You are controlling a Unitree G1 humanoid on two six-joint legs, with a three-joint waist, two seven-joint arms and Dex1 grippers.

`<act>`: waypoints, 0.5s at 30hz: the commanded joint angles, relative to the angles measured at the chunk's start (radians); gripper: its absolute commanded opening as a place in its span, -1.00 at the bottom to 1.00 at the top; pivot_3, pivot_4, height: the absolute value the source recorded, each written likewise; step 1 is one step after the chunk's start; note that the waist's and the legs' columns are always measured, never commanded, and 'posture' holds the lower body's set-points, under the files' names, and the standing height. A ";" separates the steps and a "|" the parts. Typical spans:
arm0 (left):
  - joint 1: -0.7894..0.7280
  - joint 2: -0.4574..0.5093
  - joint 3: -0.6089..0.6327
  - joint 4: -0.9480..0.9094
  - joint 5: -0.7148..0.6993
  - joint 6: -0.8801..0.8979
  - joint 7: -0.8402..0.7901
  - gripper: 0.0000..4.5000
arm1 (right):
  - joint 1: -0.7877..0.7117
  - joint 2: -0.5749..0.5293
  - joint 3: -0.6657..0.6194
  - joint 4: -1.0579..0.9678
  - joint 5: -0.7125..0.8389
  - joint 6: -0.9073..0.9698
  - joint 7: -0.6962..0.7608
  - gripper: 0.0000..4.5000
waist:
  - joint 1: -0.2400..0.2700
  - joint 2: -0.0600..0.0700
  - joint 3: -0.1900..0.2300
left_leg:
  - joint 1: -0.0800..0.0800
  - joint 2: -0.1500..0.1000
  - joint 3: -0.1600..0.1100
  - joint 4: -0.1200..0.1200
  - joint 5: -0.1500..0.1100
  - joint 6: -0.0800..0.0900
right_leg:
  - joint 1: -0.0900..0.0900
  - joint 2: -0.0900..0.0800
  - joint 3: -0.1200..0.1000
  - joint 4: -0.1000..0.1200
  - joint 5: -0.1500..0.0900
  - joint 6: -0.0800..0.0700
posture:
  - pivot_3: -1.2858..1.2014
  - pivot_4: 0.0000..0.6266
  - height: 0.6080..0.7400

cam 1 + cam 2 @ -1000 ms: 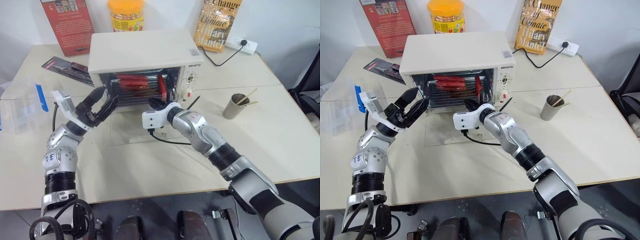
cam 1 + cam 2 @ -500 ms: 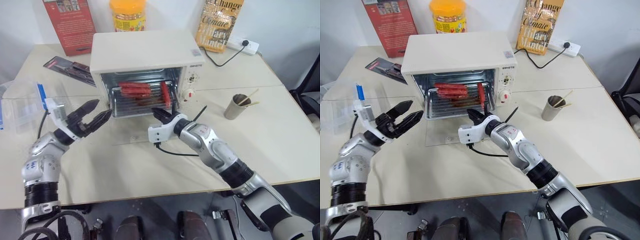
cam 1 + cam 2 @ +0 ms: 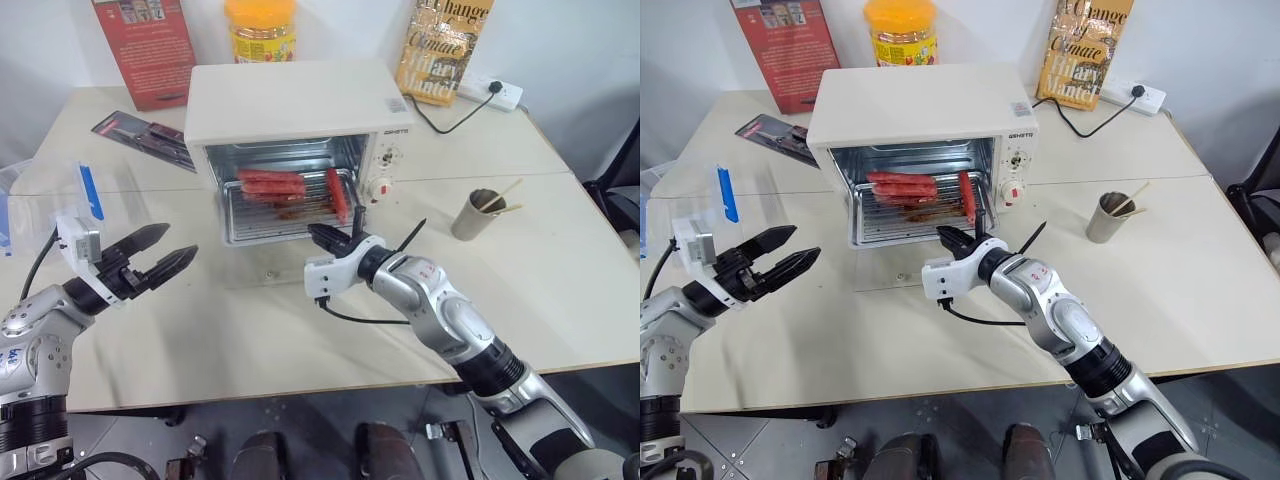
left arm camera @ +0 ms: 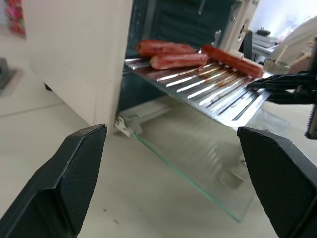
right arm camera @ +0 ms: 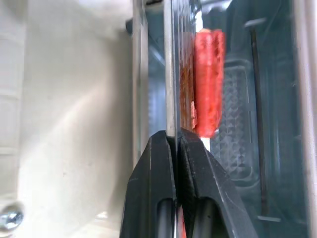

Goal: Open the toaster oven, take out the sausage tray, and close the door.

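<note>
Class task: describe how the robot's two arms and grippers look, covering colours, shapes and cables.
Both arms are silver-grey metal segments with black joint bands. Left gripper and right gripper each have two black tapered fingers on white wrist blocks. Black cables loop from both wrists.

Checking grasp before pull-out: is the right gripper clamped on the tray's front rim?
Yes, the right gripper is shut on the front rim of the sausage tray, seen edge-on between its fingers.

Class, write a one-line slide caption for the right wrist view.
Right gripper shut on the front rim of the sausage tray, a red sausage lying just beyond the fingertips.
</note>
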 commanded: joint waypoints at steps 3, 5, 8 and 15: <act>0.037 -0.004 0.021 -0.079 -0.041 0.057 0.019 1.00 | 0.023 -0.008 -0.033 -0.116 0.011 -0.027 0.019 -0.99 | 0.000 0.000 0.000 | 0.000 0.000 0.001 0.000 0.000 0.000 | 0.000 0.000 0.001 0.000 0.000 0.000 | 0.03 -0.52 1.00; 0.048 0.000 0.015 -0.092 -0.046 0.090 0.029 1.00 | 0.033 -0.016 -0.037 -0.131 0.013 -0.029 0.031 -0.99 | 0.002 0.000 0.000 | 0.000 0.000 0.001 0.000 0.000 0.000 | 0.000 0.000 0.001 0.000 0.000 0.000 | 0.03 -0.52 1.00; 0.056 -0.011 0.022 -0.118 -0.075 0.135 0.047 1.00 | 0.059 -0.035 -0.045 -0.165 0.021 -0.042 0.052 -0.99 | 0.004 0.000 0.000 | 0.000 0.000 0.001 0.000 0.000 0.000 | 0.000 0.000 0.001 0.000 0.000 0.000 | 0.03 -0.52 1.00; 0.054 -0.018 0.056 -0.193 -0.281 0.438 0.187 1.00 | 0.110 -0.087 -0.080 -0.230 0.072 -0.122 0.059 -0.99 | 0.013 0.000 0.000 | 0.000 0.000 0.001 0.002 0.000 0.000 | 0.000 0.000 0.002 0.000 0.000 0.000 | 0.03 -0.52 1.00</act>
